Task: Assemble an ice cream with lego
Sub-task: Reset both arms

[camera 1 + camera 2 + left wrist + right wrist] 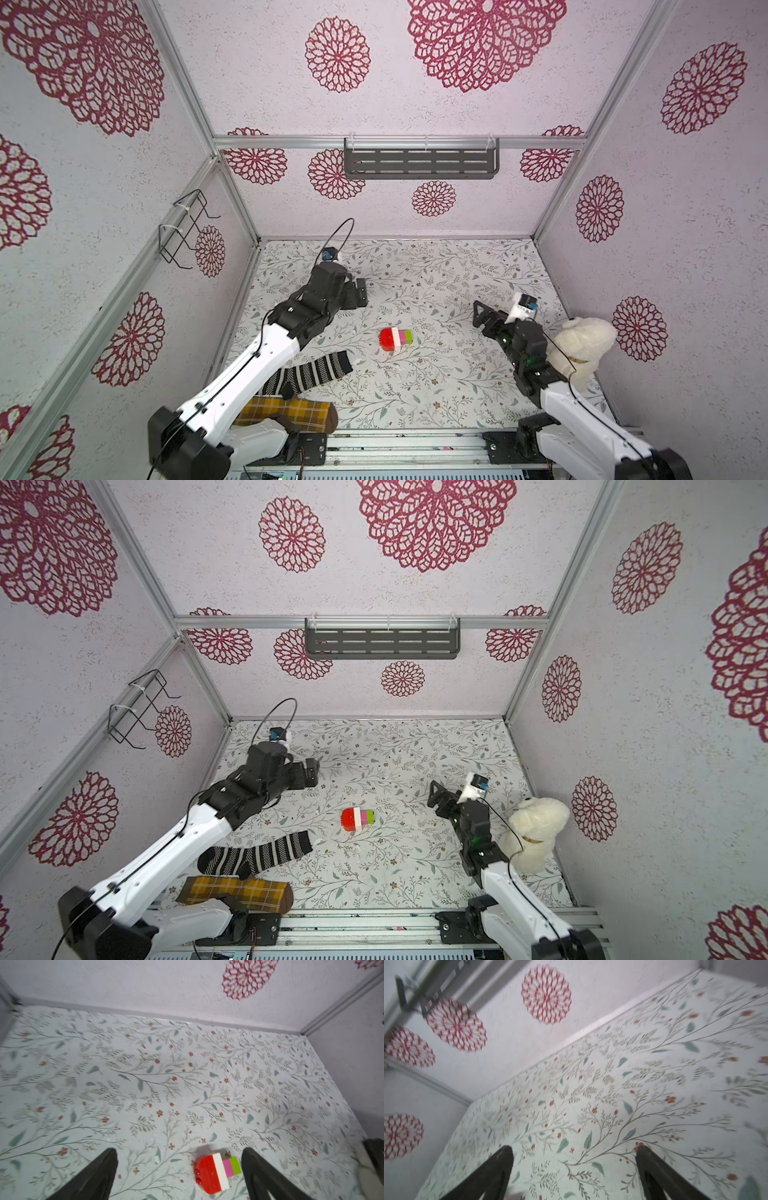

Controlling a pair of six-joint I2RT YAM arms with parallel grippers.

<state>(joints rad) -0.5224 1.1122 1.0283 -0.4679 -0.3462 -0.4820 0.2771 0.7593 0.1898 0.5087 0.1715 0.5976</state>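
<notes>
Left wrist view: red-white-pink-green ice cream (208,1174) lies loose; left pincer (179,1149) and right pincer (574,1147) gape.

Left arm (249,365), right arm (575,411) — jaws wide

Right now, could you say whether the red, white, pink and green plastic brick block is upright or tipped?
Tipped: the brick block lies on its side, its red studs pointing sideways.

Striped sock (316,370), plaid sock (299,411), plush bear (582,340), wall shelf (419,164).
</notes>
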